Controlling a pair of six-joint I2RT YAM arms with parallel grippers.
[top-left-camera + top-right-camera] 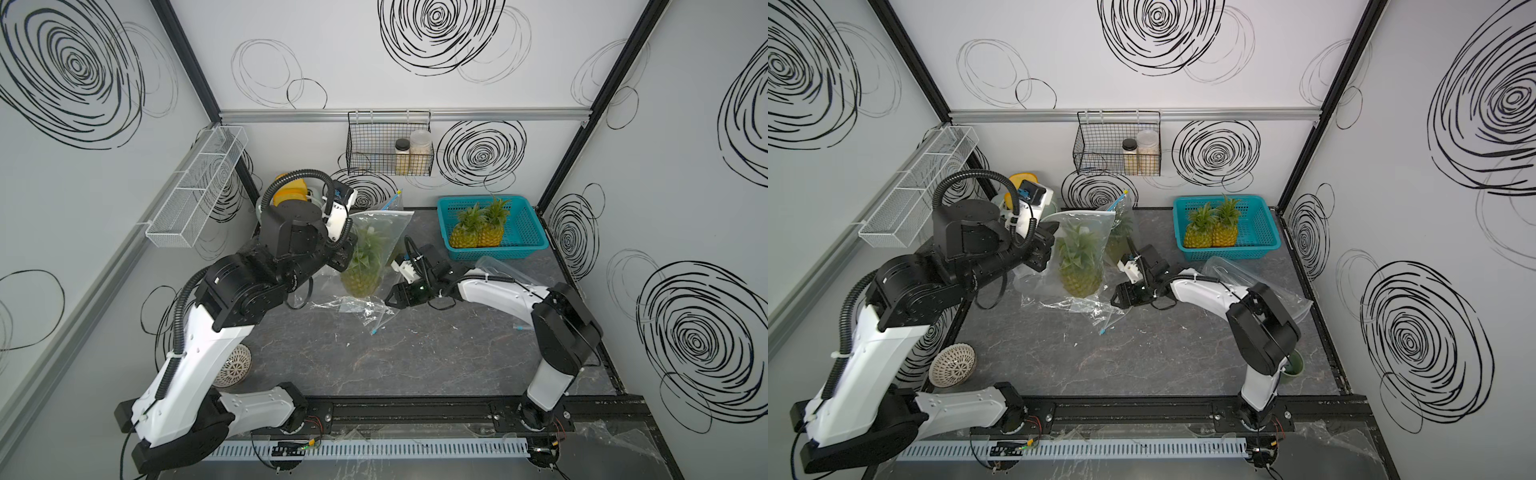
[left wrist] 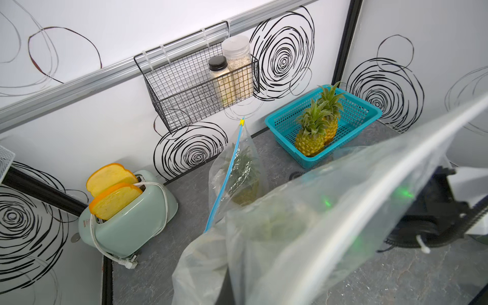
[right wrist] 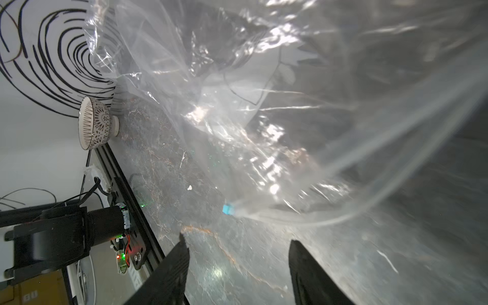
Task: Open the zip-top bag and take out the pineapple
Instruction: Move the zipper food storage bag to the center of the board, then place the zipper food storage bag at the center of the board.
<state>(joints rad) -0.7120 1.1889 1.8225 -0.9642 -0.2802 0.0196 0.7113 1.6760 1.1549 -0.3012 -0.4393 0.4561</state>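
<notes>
So far the job looks roughly midway for this bag: it is lifted, but nothing has come out.

Nearest the arms' rail, a patterned bowl [image 1: 952, 365] sits unused at the left edge of the table [image 1: 415, 365]. Farther in, the right pincer [image 3: 239, 244] hovers low over the table, jaws spread, with nothing between them. Just ahead of it an empty bag [image 1: 353, 305] lies crumpled flat, its blue slider [image 3: 228, 210] touching the table.

Beyond that, the left pincer [image 1: 1050, 237] is pressed together, as far as I can judge on the side of the zip-top bag [image 1: 1077, 220], which hangs upright above the middle of the table. The pineapple [image 1: 1079, 276] is wholly inside it, crown up and fruit low. The bag's top edge shows as a pale straight strip in both top views, and I cannot tell whether the seal is parted.

Behind it a second bagged pineapple [image 2: 237, 169] leans toward the back wall, its blue zip strip looking closed. At the far right a teal basket [image 1: 528, 232] holds two bare pineapples [image 1: 478, 232].

What is left, I judge, is to get the mouth properly open, bring the free right pincer to the crown and draw the fruit clear.
</notes>
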